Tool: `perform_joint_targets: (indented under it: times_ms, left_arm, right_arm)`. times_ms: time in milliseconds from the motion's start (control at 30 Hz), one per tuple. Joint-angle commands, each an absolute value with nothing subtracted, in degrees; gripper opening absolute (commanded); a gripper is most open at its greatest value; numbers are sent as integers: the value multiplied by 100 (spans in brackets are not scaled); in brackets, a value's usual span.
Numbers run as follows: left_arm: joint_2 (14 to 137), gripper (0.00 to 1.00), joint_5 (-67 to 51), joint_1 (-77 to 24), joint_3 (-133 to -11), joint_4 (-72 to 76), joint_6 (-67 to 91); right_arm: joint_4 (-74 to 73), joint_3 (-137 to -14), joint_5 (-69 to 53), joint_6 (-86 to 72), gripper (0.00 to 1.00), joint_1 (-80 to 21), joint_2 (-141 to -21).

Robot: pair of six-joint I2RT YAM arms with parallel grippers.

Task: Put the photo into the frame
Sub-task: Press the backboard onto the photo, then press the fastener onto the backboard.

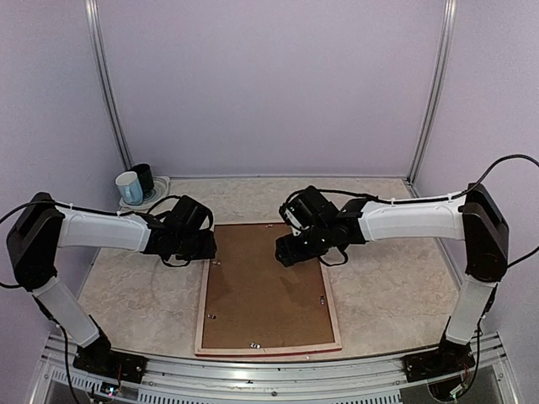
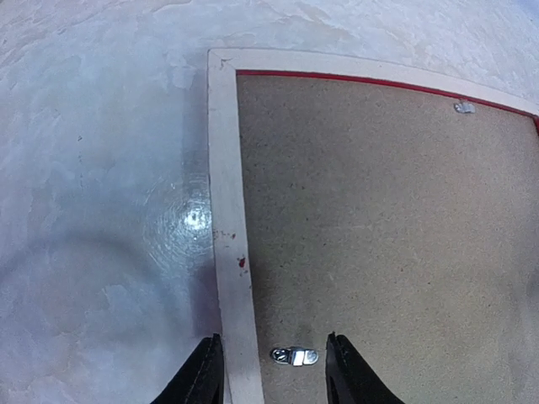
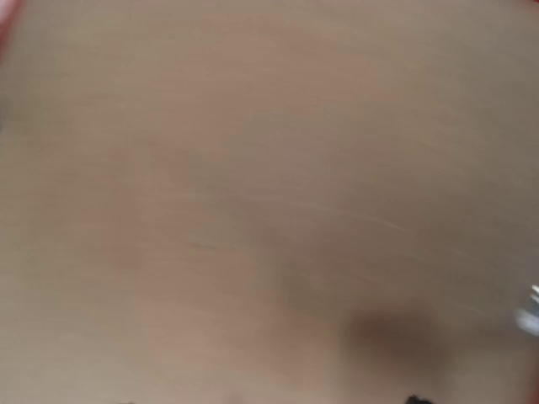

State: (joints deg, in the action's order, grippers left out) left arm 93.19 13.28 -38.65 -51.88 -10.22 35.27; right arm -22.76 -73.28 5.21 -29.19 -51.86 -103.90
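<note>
At the far left, two mugs [image 1: 135,185] stand in the table's back corner, well apart from the work. The left gripper [image 2: 274,370] hovers low over the left rail of the frame [image 2: 226,210] near its far corner. Its jaws are parted and hold nothing, and a small metal turn clip [image 2: 295,357] lies between the fingers. The frame lies face down mid-table with the brown backing board [image 1: 265,295] seated in it. The photo is not visible and is presumably under the board. The right gripper [image 1: 286,252] sits close over the board's far right part, its wrist view is blurred, and its jaws are open, though whether they are moving cannot be judged. The step looks like securing the back, so the next move calls for turning the clip without dragging the frame. The table [image 1: 387,286] gives room beside both long rails, though the frame's near edge lies close to the front edge.
</note>
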Motion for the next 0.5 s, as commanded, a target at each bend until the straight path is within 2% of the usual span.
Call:
perform_joint_targets:
  times_ms: [0, 267, 467]
  left_arm:
    - [9427, 42, 1634, -3885, -5103, -1201, 3483]
    - [9868, 42, 1489, -3885, -5140, -1094, 3583]
    - [10090, 42, 1453, -3885, -5133, -1048, 3616]
  right_arm:
    - [-1963, -7704, 194, -2723, 66, -5501, -10766]
    - [-1743, -7889, 13, -2740, 58, -5784, -11384]
    - [-1748, -8118, -141, -2712, 58, -5874, -11538]
